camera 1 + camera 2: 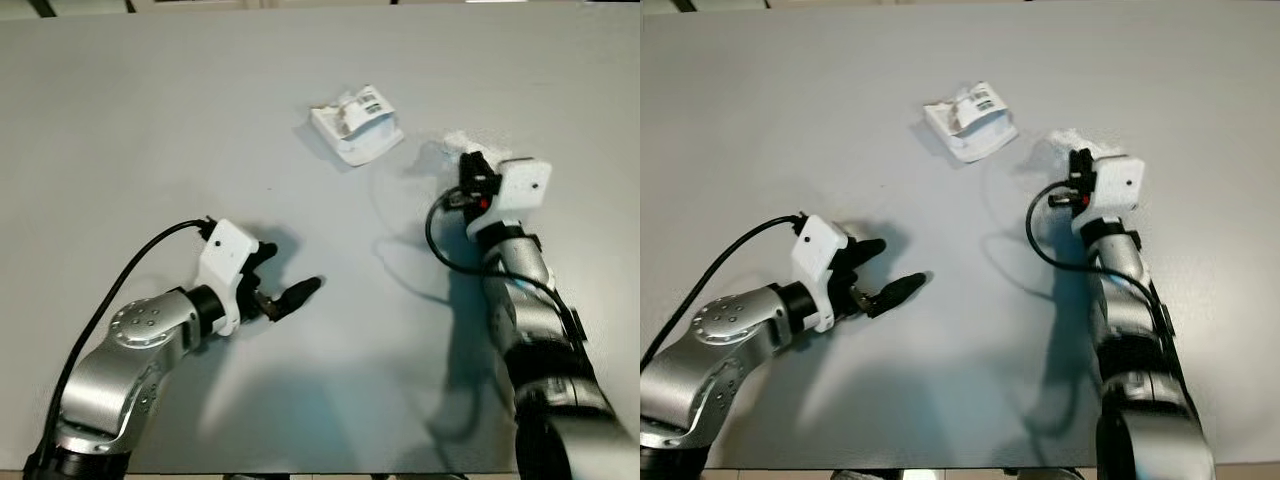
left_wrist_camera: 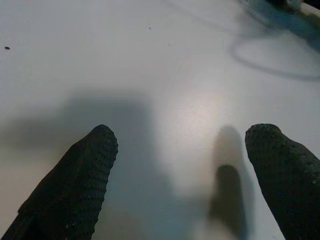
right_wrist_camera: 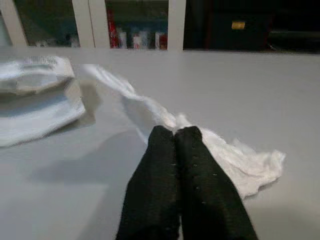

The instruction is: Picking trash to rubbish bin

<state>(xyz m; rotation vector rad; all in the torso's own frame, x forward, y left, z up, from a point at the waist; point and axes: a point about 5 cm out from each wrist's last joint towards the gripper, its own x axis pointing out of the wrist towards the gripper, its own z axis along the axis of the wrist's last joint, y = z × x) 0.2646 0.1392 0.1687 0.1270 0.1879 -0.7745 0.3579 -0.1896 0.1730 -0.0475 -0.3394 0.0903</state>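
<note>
We see two pieces of trash on the grey counter [image 1: 150, 120]: one crumpled white tissue [image 3: 235, 155] and one white wrapper [image 1: 357, 124] with dark print on a label. The wrapper serves as our landmark; it is folded and rumpled, its edges lifted off the surface. The tissue lies just to the right of the wrapper and a little nearer us, a thin, wrinkled, ragged-edged sheet with one strip trailing back toward the wrapper. Our right gripper [image 3: 175, 132] sits at the tissue, its jaws pressed together with the tips against the tissue's bunched middle; we cannot tell whether any paper is pinched between them. Our left gripper [image 2: 180, 150] hovers low over bare counter, well apart from the wrapper on its near left side, jaws spread wide around nothing.
</note>
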